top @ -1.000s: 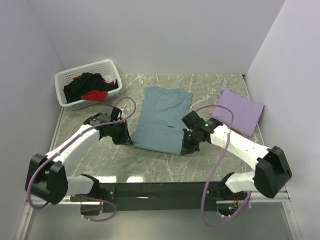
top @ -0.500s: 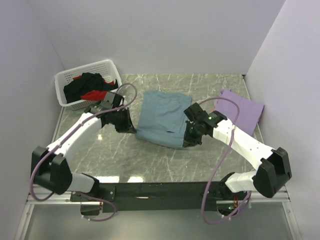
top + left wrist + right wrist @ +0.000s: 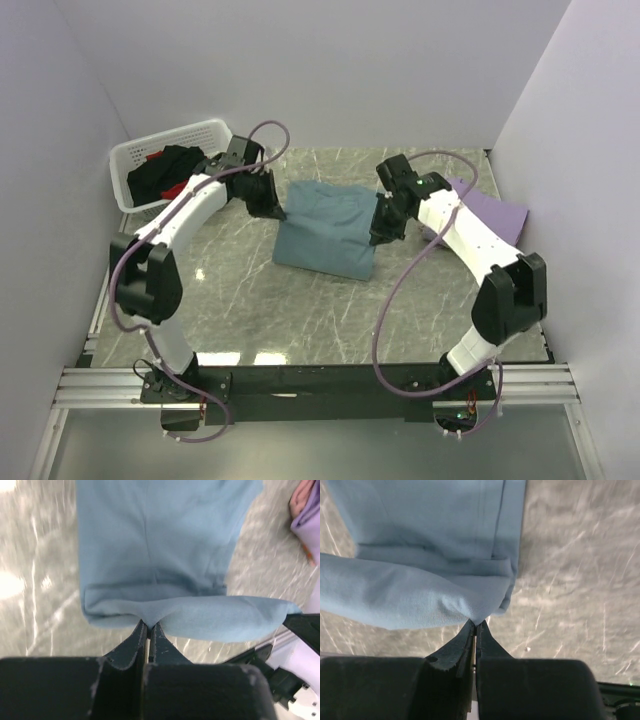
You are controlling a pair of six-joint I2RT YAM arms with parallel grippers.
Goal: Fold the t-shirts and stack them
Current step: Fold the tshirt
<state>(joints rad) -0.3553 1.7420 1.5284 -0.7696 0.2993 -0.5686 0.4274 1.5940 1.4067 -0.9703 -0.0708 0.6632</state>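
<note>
**Both arms pinch the teal shirt at mid-table**

The teal-blue t-shirt (image 3: 325, 225) sits at the middle of the table (image 3: 300, 310), doubled over on itself into a roughly square bundle. Its near edge is a rounded fold and its far edge faces the back wall.

The left end effector (image 3: 275, 212) meets the shirt at its left side. The left wrist view shows its two dark fingers pressed together with a small peak of teal cloth caught between the tips. From that pinch an upper layer of cloth stretches across to the right, held above the flatter layer that lies on the marble surface.

The right end effector (image 3: 378, 238) meets the shirt at its right side. The right wrist view shows its fingers likewise closed tight on a bunched corner of the same shirt, with the upper layer running off to the left and a hemmed edge lying below it.

The lavender t-shirt (image 3: 500, 213) lies flat on the table by the right wall, beside the teal one and partly hidden by the right arm.

A white slotted basket (image 3: 165, 145) stands in the far left corner. It holds a black t-shirt (image 3: 160, 175) and a red t-shirt (image 3: 172, 191), crumpled together, and the left arm reaches past its near right corner.
</note>
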